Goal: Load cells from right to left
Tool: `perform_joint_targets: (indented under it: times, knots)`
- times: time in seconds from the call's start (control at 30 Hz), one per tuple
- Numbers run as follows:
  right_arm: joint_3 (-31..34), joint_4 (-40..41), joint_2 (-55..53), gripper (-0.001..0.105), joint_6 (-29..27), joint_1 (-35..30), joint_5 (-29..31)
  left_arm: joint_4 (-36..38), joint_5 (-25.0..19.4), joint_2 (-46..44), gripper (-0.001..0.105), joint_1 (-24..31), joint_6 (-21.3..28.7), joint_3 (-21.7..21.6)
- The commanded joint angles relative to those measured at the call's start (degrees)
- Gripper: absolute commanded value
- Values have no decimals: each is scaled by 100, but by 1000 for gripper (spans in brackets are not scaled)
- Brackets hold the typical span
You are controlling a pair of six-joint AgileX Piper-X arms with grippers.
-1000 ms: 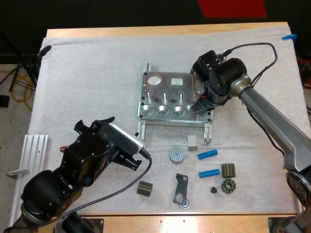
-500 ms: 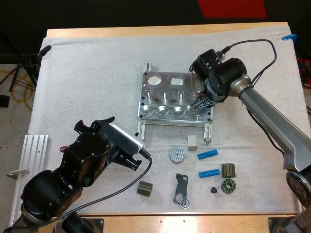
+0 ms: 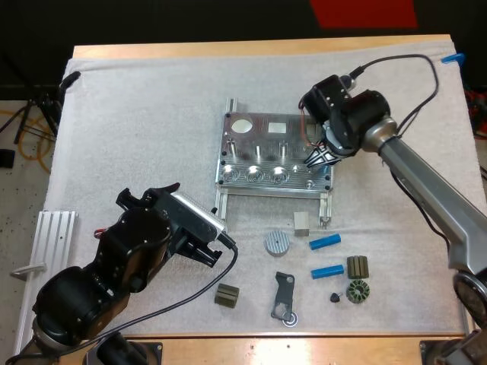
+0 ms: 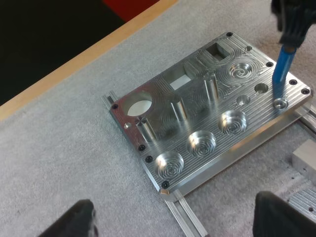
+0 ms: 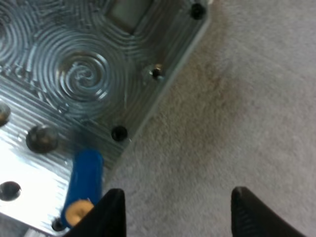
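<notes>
Blue cell (image 4: 282, 74) stands in rightmost hole of fixture (image 4: 197, 96); likely rigid, slick, light, I'd pinch mid-barrel; right claw (image 5: 177, 193) and left claw (image 4: 173, 203) released

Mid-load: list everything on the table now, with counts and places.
machined metal fixture plate: one, silver, centre of white mat.
standing blue cylinder: one, blue, at the fixture's right front corner.
loose blue cylinders: two, blue, lying nearer than the fixture.
ribbed round metal disc: one, grey, left of the loose cylinders.
small metal block: one, silver, by the fixture's right rail.
flat bracket: one, dark grey, mat's near edge.
dark ribbed parts: three, olive-grey, one left of the bracket, two right of the loose cylinders.
tiny black piece: one, right of the bracket.
finned aluminium rail: one, silver, mat's left edge.
left gripper: open, facing the fixture.
right gripper: open, beside the standing cylinder.
</notes>
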Motion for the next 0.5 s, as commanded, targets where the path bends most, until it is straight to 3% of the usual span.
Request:
perform_joint_targets:
  times: [0.0, 0.47]
  knots:
    - [-2, 178, -131, 47, -26, 3, 107, -29, -93, -21, 65, -3, -63, -37]
    - [82, 234, 159, 47, 147, 3, 104, -29, -93, -21, 65, -3, -63, -37]
